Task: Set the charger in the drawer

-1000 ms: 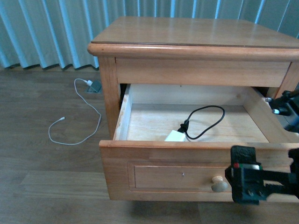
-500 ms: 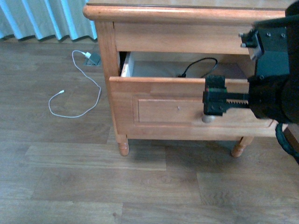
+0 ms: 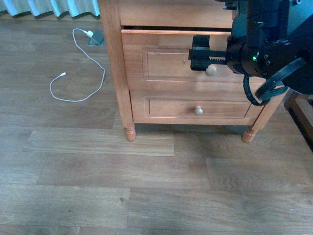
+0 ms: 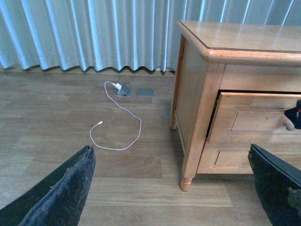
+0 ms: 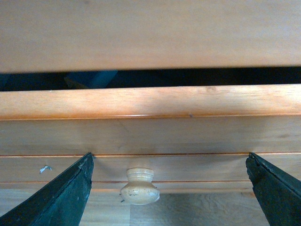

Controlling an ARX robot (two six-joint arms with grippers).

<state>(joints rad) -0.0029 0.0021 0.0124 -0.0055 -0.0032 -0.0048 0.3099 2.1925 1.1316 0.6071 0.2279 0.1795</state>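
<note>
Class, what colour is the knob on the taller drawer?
Cream, on the knob; clearest in the right wrist view.

Cable left of nightstand

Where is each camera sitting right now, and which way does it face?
Front: on the body, looking down at the nightstand and floor; the right pincer shows at the drawer.
Left wrist: higher than the nightstand top, in front and to the left of it, facing curtains and white cable; open left pincer fingers frame it.
Right wrist: close on the drawer front; open fingers flank its knob.
All views share the drawer.
</note>
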